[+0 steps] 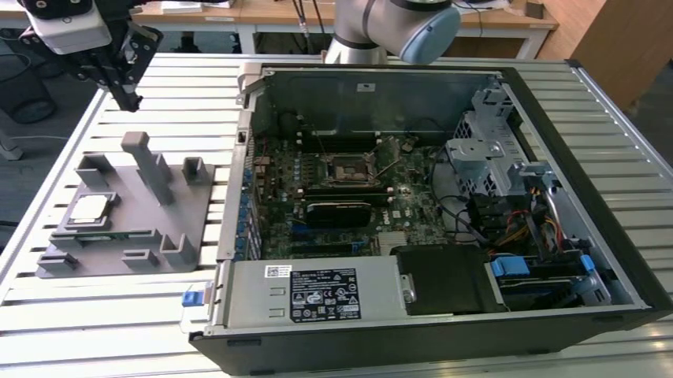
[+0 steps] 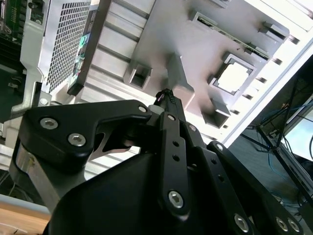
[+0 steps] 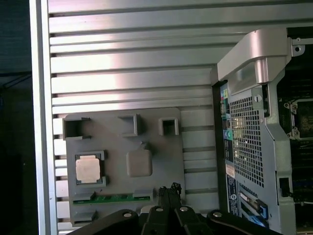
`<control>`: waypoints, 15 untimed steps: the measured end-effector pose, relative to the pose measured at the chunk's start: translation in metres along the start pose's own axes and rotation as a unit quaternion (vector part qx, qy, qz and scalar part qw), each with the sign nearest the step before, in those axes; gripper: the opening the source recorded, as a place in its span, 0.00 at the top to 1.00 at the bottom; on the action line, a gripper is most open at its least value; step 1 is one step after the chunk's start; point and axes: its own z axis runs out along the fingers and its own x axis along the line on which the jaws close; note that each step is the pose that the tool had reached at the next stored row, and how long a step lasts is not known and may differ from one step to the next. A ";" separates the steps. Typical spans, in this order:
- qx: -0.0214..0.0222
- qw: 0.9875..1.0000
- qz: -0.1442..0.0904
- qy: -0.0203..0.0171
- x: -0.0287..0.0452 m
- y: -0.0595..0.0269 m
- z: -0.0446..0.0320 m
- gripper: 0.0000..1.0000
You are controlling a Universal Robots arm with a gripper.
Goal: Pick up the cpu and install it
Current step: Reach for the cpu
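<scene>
Exterior view: cpu, slatted table, desks

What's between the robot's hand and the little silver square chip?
The tall grey plastic post stands between the black hand and the silver square chip, in the second wrist view.

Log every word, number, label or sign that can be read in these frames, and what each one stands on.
No text can be read.
Large label on the power supply: print too small to read.
Small white sticker on the same unit: too small to read.
Coloured stickers on the computer case's rear panel: unreadable.
cpu lid: no markings can be made out.
</scene>
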 end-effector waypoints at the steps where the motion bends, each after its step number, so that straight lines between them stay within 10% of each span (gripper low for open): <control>1: 0.000 1.000 0.000 0.000 0.0028 -0.0002 0.0002 0.89; 15: 0.000 1.000 0.000 0.001 0.0389 -0.0030 0.0022 0.89</control>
